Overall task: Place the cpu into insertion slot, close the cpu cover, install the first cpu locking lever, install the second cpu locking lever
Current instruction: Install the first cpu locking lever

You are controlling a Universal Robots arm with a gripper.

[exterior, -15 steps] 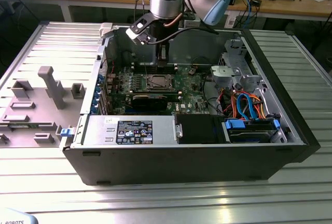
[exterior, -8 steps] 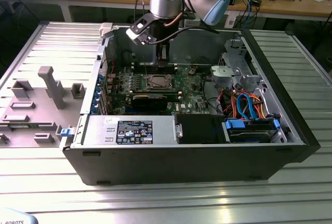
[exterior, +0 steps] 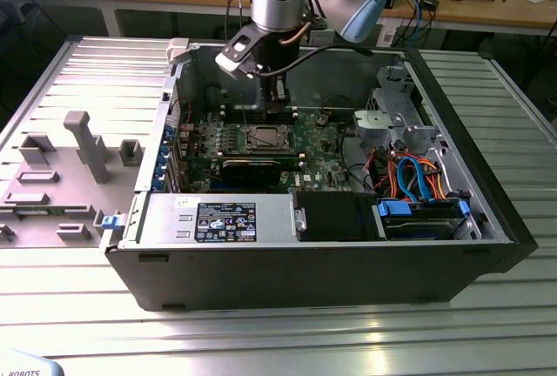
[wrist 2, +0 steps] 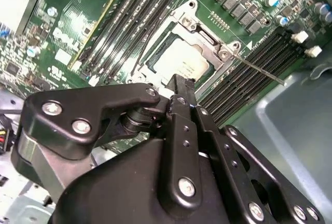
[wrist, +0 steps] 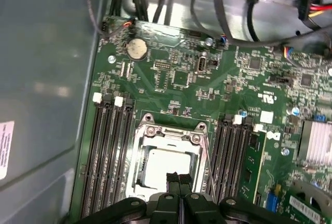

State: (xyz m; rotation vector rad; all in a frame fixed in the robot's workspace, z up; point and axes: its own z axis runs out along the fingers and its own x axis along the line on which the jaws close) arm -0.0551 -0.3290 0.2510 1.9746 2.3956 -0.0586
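1. Gripper (wrist: 177, 177): jaws pressed together with nothing between them, poised just above the cpu.
2. Cpu (wrist: 165, 163): lies flat in the insertion slot (wrist: 139, 169). Judged light, stiff and fragile, so best taken by its edges.
3. Cpu cover (wrist: 168, 132): thin metal frame lying down around the cpu. Probably stiff and hinged.
4. Locking lever (wrist 2: 257, 68): springy wire slanting over the memory slots (wrist 2: 270, 47), apparently unlatched.

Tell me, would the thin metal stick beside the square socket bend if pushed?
Probably a little: the locking lever looks like long thin wire, so likely springy, not floppy. Its bare shiny metal may be slippery to pinch.
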